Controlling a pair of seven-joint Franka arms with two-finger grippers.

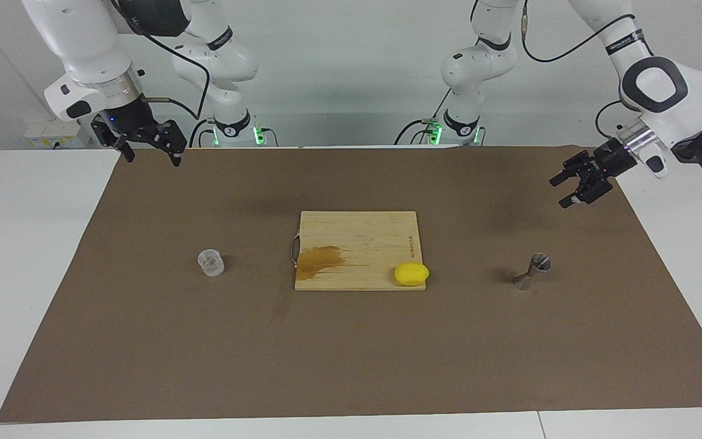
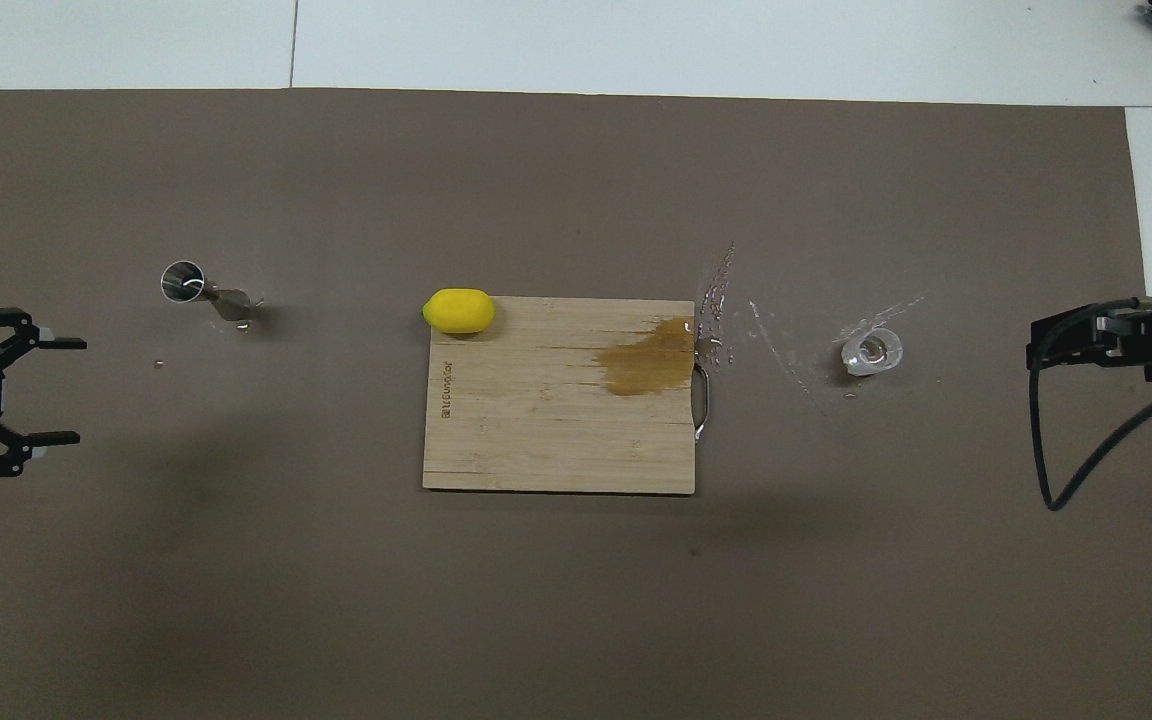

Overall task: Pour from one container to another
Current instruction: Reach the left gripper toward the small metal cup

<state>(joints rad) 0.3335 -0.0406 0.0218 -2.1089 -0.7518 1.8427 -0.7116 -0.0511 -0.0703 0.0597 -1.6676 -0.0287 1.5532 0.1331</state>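
A brown mat (image 1: 351, 341) covers the middle of a white worktop (image 1: 28, 256). At its centre lies a wooden cutting board (image 1: 357, 244) with a dark wet stain (image 1: 322, 259) near its handle, at the right arm's end. A yellow lemon (image 1: 411, 274) sits on the board's corner farthest from the robots, at the left arm's end.

The clear glass (image 1: 211, 263) stands upright on the mat toward the right arm's end, well apart from the board. The steel jigger (image 1: 532, 272) stands on the mat toward the left arm's end, also well apart from the board.

The left end effector (image 1: 572, 186) hangs in the air over the mat's edge at its own end, fingers spread and holding nothing, short of the jigger. The right end effector (image 1: 151, 153) waits raised over the mat's right-hand end, fingers spread, empty.
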